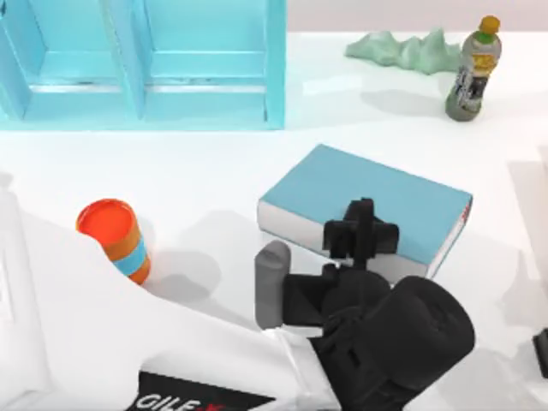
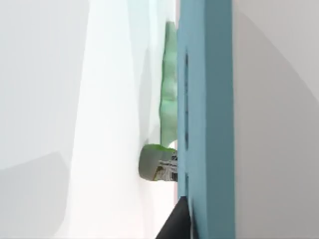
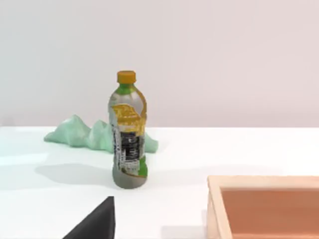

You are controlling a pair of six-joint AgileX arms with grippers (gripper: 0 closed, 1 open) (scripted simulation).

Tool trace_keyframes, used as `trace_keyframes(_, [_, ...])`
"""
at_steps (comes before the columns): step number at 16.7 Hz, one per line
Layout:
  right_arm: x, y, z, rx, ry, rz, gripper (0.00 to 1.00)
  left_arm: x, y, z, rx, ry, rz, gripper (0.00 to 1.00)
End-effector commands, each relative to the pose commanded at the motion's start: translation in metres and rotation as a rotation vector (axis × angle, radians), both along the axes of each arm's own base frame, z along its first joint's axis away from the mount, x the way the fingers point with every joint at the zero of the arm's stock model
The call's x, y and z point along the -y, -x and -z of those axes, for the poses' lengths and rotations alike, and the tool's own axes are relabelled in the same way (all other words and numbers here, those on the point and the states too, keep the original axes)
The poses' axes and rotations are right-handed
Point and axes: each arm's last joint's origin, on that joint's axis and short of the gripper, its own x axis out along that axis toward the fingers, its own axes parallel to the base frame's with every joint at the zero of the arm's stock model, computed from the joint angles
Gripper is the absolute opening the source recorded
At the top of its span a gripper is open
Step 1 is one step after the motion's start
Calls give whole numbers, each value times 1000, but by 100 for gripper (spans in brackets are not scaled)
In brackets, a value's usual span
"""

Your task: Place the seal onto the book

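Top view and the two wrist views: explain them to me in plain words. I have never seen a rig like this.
This is a simulated pair of AgileX robot arms at a white table. The top view looks down from above. Each wrist view comes from a camera on one arm's wrist. The left arm reaches across the table, with the left claw at the near edge of the teal book; I cannot tell whether it holds anything. The right arm is parked at the table's right edge. Also on the table are a turquoise shelf, an orange canister, a bottle and a green lump. The right wrist view adds a wooden box.
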Motion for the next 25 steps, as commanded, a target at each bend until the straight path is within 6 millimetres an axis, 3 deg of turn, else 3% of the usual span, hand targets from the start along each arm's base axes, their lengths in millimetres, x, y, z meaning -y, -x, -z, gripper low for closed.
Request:
trace_keyframes(8, [0,0,0,0,0,0,100,0,5,2,0,-1,0,0])
trace_keyframes(14, [0,0,0,0,0,0,100,0,5,29,0,-1,0,0])
trace_keyframes(18, [0,0,0,0,0,0,100,0,5,31,0,-1,0,0])
trace_keyframes(25, [0,0,0,0,0,0,100,0,5,31,0,-1,0,53])
